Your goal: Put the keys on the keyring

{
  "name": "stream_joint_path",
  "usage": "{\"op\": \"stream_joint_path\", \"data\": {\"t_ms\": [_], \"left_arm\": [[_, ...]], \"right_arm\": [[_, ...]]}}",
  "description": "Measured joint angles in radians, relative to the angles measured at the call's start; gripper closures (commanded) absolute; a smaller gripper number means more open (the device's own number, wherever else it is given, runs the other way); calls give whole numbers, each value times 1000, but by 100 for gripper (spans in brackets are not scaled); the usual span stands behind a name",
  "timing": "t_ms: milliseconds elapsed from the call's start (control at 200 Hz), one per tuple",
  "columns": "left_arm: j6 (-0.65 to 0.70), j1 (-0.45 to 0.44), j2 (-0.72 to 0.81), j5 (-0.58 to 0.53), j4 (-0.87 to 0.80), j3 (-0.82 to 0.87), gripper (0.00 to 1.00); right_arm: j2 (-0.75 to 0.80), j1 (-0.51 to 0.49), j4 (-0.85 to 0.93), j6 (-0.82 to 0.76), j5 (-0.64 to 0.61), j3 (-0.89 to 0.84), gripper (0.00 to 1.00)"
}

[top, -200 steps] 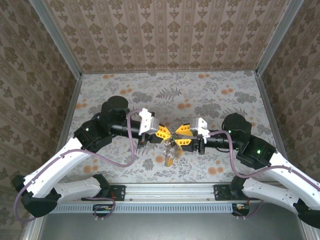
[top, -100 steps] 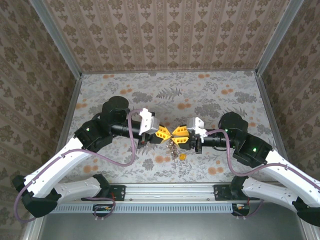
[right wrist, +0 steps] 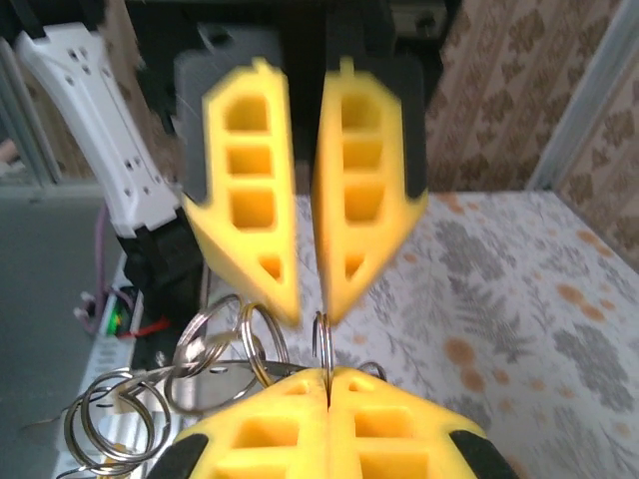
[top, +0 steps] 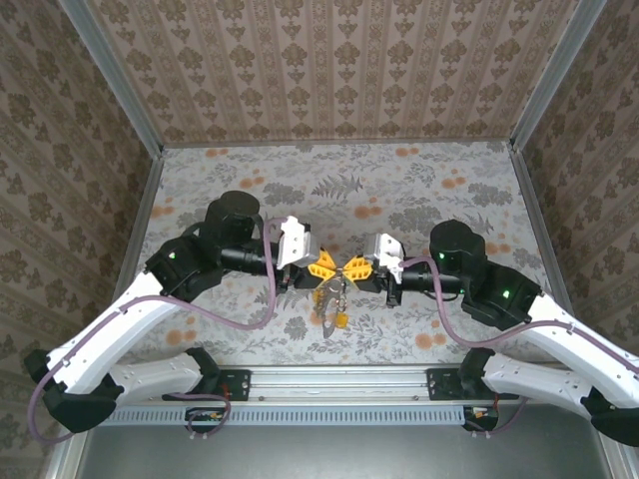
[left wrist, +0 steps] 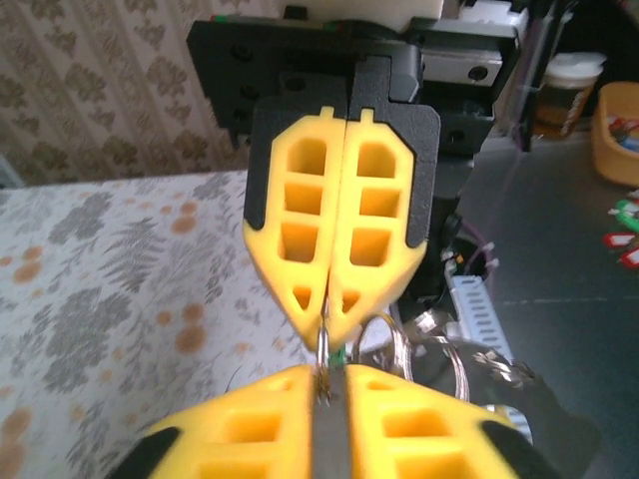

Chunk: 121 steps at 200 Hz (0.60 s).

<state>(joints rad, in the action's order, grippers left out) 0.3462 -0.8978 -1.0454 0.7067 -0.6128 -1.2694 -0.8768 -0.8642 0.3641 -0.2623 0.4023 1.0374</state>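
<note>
Okay, both arms meet tip to tip over the middle of the floral table (top: 429, 190). The left gripper (top: 327, 266) comes in from the left and the right gripper (top: 350, 267) from the right, yellow fingertips nearly touching. The right gripper jaws are pressed fully together with no gap between the pads. A thin wire of the keyring (right wrist: 321, 344) runs straight into the seam at the tips, so it is pinching the keyring. The left gripper jaws stand narrowly apart: the right wrist view shows a slim gap between its two yellow fingers (right wrist: 250, 200), a bit blurred. The left wrist view shows a dark slot between its own pads with the same wire passing into it. The gap looks wider than the wire, so it is not clamped. The keyring sits right between the two sets of fingertips, in the air, and the rest of the bunch hangs under them. Several silver split rings (right wrist: 110, 424) dangle off it on the side toward the arm bases. The keys (top: 340, 320) hang at the bottom of the bunch in the top view. An orange-yellow head is readable there; other colours are too small to tell. A speck of green (left wrist: 339, 354) shows by the wire at the left gripper's tips, but I cannot tell if that is a key head. Whether any key is threaded on the wire, I cannot tell.
</note>
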Motion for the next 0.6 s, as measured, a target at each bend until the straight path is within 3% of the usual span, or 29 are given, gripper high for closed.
{"op": "stream_joint_path", "data": {"t_ms": [230,605], "left_arm": [[73,-17,-12,-106,-114,-87,77],[130,-45,-80,-147,-161,-116,75]], "right_arm": [[-48,-24,138,-58,-46,76,100],[-89,-44,183,-79,-59,112,100]]}}
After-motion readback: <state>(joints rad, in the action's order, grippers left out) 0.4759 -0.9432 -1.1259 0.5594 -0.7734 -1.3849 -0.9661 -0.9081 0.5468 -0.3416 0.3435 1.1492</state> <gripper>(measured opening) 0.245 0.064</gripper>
